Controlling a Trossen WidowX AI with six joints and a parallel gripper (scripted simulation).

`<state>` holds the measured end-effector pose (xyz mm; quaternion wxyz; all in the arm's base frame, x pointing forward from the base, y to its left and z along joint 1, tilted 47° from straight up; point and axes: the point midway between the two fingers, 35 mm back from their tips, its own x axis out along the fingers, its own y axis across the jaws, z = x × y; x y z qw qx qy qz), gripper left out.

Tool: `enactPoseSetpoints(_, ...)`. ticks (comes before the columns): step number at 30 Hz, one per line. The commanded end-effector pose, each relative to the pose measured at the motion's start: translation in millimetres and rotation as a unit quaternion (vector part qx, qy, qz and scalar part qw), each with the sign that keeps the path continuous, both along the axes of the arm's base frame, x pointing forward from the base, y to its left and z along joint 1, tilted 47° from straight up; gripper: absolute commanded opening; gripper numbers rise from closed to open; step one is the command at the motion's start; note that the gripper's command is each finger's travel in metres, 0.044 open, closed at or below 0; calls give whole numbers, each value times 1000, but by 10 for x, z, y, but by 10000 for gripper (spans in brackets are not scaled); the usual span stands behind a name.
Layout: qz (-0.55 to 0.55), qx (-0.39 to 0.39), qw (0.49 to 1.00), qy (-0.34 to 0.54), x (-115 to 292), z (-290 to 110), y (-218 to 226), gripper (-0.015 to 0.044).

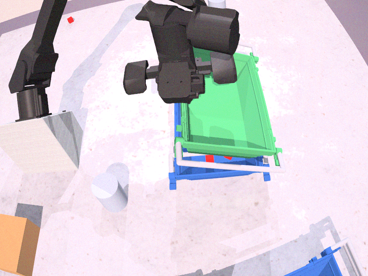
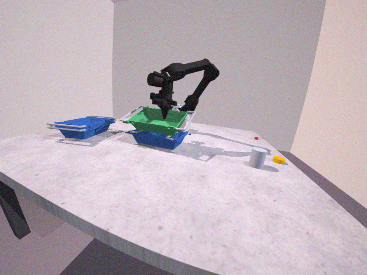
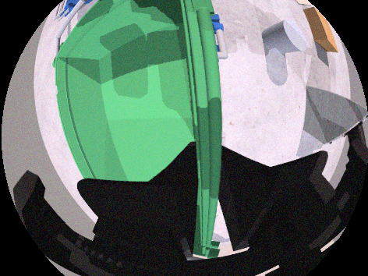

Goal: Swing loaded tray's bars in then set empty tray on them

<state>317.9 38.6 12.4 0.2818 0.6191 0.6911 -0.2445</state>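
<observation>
1. Looking down from the top view, I am seeing my pincer [image 1: 185,102] pinching the long side wall of the green tray [image 1: 225,115].
2. The pincer's two fingers are squeezing that thin green wall from both sides, one finger inside the tray and one outside, as the wrist view is showing.
3. The green tray [image 2: 157,121] is hanging under the pincer, right over the blue tray [image 2: 157,140] with the blocks.
4. The green tray is looking a little turned compared with the blue tray [image 1: 207,173] below it, so their edges are not lining up.
5. I cannot tell if the green tray is touching the blue tray's bars.
6. A white bar [image 1: 225,166] is lying across the blue tray, past the green tray's end farthest from my pincer.
7. A red block [image 1: 209,158] is peeking out from inside the blue tray there.
8. A second blue tray [image 2: 83,127] is sitting well apart from the pincer, on the table [image 2: 177,192].
9. A grey cylinder [image 1: 108,193] is standing off to one side, away from both trays.
</observation>
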Motion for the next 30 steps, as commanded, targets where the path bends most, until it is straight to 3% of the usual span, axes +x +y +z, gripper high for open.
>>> enactPoseSetpoints(1, 5, -1, 1000, 9, -46, -22, 39, 0)
enactPoseSetpoints(30, 5, 0, 1000, 9, -91, -67, 82, 0)
